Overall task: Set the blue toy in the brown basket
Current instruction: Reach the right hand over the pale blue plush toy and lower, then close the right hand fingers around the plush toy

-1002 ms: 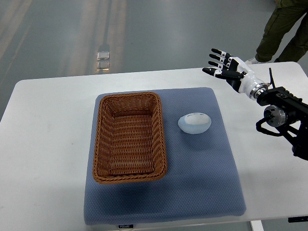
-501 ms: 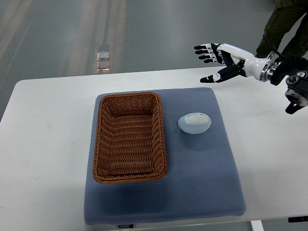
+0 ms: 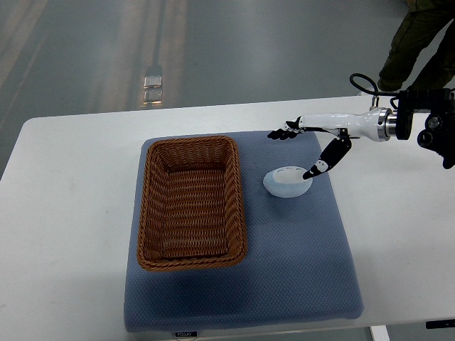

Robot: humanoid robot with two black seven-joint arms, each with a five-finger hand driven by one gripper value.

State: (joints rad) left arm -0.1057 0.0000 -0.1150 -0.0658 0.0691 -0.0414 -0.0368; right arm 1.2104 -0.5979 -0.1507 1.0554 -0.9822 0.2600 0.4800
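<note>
A pale blue, egg-shaped toy (image 3: 286, 182) lies on the blue-grey mat (image 3: 298, 270), just right of the brown wicker basket (image 3: 190, 202). The basket is empty. My right hand (image 3: 298, 149) reaches in from the right edge and hovers over the toy with fingers spread. Its thumb tip (image 3: 311, 172) points down at the toy's right edge; the other fingertips (image 3: 281, 133) stretch left above the toy's far side. The hand holds nothing. The left arm is out of view.
The mat lies on a white table (image 3: 71, 213). A person's legs (image 3: 412, 42) stand beyond the table's far right corner. A small metal floor fitting (image 3: 152, 80) shows on the grey floor behind.
My right hand has dropped from above the table's far edge down and left to the toy, thumb now at its right edge. The toy and basket have not moved.
</note>
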